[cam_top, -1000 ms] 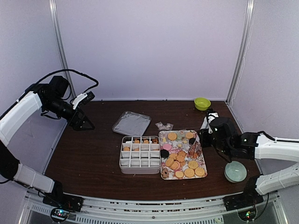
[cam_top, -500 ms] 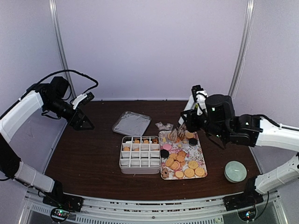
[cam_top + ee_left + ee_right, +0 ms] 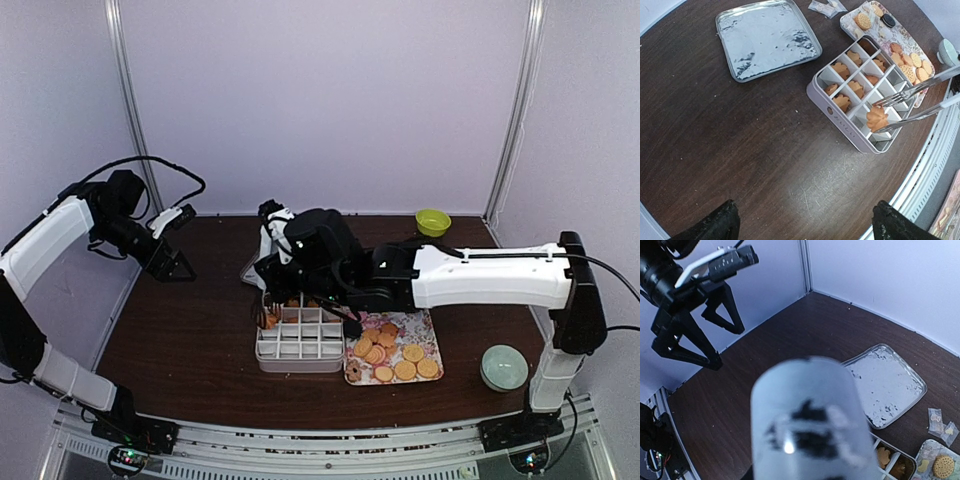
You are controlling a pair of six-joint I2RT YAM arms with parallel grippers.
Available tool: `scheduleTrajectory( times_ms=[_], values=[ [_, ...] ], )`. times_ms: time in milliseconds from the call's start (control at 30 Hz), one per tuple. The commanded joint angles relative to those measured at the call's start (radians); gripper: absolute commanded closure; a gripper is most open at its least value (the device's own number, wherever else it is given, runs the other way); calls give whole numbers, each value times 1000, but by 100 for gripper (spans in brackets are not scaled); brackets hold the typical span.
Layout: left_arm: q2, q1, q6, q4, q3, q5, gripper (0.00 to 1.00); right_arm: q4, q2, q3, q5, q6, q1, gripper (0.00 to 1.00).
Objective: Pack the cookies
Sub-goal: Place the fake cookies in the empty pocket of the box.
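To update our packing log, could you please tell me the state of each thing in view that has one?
left gripper: open, empty, above the table.
right gripper: shut on the metal tongs.
metal tongs: pinching a golden-orange cookie over the box.
pale divided tin box: open, partly filled.
silver rectangular lid: off, lying flat beside the box.

Top external: high behind the arm bases, looking down and forward over the whole bench (image 3: 180,340).
Left wrist: well above, facing steeply down on divided box (image 3: 860,100), lid (image 3: 767,37) and tongs (image 3: 895,96).
Right wrist: nearer, facing the left pincer (image 3: 727,348); a blurred shape fills the foreground.
Shared: lid and box appear in all views.
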State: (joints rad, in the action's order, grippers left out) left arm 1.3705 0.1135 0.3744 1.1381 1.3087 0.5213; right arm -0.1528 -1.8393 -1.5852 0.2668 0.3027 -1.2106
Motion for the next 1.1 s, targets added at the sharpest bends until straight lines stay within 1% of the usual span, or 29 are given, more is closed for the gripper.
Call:
scheduleTrajectory(
  times_ms=[0,300,500,567,633,767,833,1000,1067],
  values=[
    [-28,-9,-3,5,-10,-4,5,31,-30,-42,-37,12,-1,81],
    [-30,-8,-6,5,-14,6,5,57,-81,-48,-33,10,1,78],
    [-30,-9,-4,9,-12,9,5,56,-98,-49,-24,6,9,72],
    [-28,-8,-6,9,-12,11,5,55,-97,-47,-23,4,11,68],
    [-28,-8,-6,8,-14,15,5,53,-94,-45,-20,-2,14,62],
    [-30,-8,-6,9,-15,19,5,50,-81,-39,-12,-9,14,53],
    [-31,-9,-6,10,-16,24,5,53,-72,-34,-6,-13,16,50],
    [-33,-8,-7,14,-16,31,5,54,-47,-26,6,-20,17,49],
    [-35,-8,-6,15,-16,32,5,55,-26,-16,17,-20,17,50]
  ],
)
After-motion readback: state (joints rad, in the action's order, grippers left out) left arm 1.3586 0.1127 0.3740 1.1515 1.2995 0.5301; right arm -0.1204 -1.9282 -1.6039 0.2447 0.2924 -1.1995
